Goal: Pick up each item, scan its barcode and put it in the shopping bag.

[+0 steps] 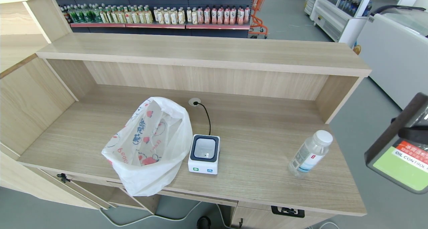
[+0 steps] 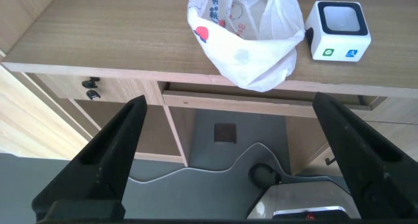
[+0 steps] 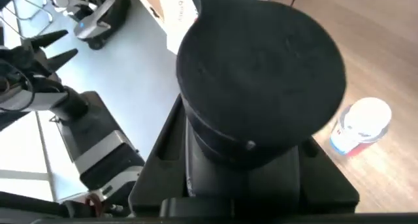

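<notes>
Looking across the worktop (image 1: 254,128), you have open wood between the scanner (image 1: 204,153) and the clear bottle (image 1: 311,153). A raised back wall with a shelf (image 1: 200,51) over it closes the far side, and a side panel closes the left. The shopping bag (image 1: 147,145) stands open at the near left, its bottom sagging over the near edge and its side touching the scanner's left face. The bottle stands on its base close to the near right corner, well apart from the scanner.

Your right gripper (image 1: 409,132) hangs off the worktop's right end, above and to the right of the bottle, its jaws closed across a dark container (image 1: 398,162) with a green label and a broad black cap. Your left gripper (image 2: 230,100) is held above the worktop's height, in front of the near edge, its jaws spread wide with nothing between them.
</notes>
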You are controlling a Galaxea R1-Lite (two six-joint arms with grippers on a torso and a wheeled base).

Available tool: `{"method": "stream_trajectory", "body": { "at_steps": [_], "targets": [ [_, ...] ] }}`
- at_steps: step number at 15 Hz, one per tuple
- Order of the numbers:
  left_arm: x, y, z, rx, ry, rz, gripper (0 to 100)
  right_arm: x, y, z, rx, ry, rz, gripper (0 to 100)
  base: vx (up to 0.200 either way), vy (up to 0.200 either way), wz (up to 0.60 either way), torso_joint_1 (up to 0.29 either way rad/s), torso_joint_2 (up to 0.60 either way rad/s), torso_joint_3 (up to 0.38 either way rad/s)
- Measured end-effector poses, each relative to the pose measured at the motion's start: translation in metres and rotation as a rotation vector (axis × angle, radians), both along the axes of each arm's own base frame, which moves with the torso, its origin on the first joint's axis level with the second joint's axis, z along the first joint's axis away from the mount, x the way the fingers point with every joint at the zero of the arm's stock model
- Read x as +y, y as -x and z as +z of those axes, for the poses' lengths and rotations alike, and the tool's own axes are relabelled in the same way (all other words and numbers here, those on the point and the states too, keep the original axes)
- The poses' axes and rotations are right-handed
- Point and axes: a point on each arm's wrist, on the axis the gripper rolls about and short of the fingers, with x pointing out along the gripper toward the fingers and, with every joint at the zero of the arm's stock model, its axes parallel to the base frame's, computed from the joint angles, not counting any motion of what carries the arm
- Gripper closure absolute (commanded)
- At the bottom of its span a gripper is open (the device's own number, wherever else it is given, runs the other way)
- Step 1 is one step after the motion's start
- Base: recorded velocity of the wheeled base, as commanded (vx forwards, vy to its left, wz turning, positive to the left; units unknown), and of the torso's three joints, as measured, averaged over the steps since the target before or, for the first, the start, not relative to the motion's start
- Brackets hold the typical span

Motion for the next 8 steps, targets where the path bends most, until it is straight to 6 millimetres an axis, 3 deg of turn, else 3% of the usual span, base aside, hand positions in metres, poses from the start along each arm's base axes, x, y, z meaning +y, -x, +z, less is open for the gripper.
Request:
{"method": "stream_trajectory", "body": {
  "at_steps": [3, 8],
  "targets": [
    [0.000, 0.000, 0.000, 0.000, 0.000, 0.000, 0, -0.008, -0.006, -0.007, 0.094, -0.022, -0.085, 100, 0.000, 0.000, 0.00, 0.000, 0.00, 0.000],
    [0.000, 0.000, 0.000, 0.000, 0.000, 0.000, 0, -0.013, 0.001, -0.021, 0.211, -0.032, -0.129, 100, 0.000, 0.000, 0.00, 0.000, 0.00, 0.000]
  ]
}}
